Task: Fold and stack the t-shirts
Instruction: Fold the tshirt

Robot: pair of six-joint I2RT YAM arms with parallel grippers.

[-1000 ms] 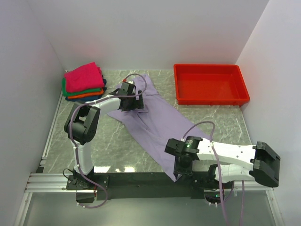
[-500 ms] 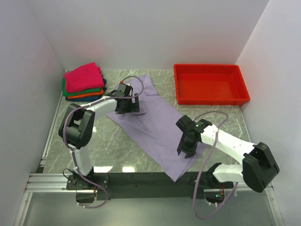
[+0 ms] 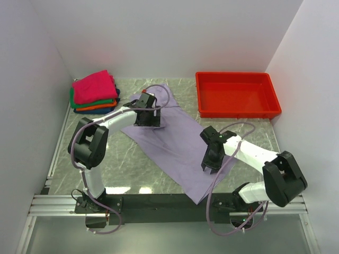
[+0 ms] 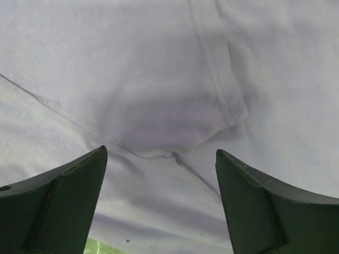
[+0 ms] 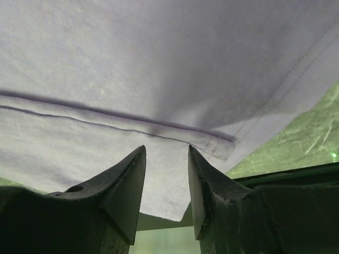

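From the overhead view, I have the lavender t-shirt point(image 3: 177, 140) spread flat on the table point(image 3: 122, 164), running as a long diagonal from about 11 o'clock to 5 o'clock. The stack of folded t-shirts point(image 3: 94, 91), with magenta on top, sits in the 10 o'clock corner. The red tray point(image 3: 237, 96) is at 1 o'clock, well apart from the cloth. My left gripper point(image 3: 148, 120) is over the shirt's far end. My right gripper point(image 3: 210, 163) is over the shirt's 3 o'clock edge, nearer the arm bases.

On the left wrist camera, the left gripper point(image 4: 160, 153) is released: its fingers point(image 4: 63, 196) stand wide apart with nothing between them. The lavender t-shirt point(image 4: 132, 79) fills the view beneath. A stitched seam drops from 12 o'clock to a soft crease near the middle, and a sliver of green table shows at 7 o'clock.

On the right wrist camera, the right gripper point(image 5: 167, 149) is only partly spread, with a narrow gap between the tips and no cloth pinched in it. The lavender t-shirt point(image 5: 159, 63) lies below, its double-stitched hem crossing from 9 o'clock to a corner just past the tips. Bare table point(image 5: 302, 135) shows at 4 o'clock.
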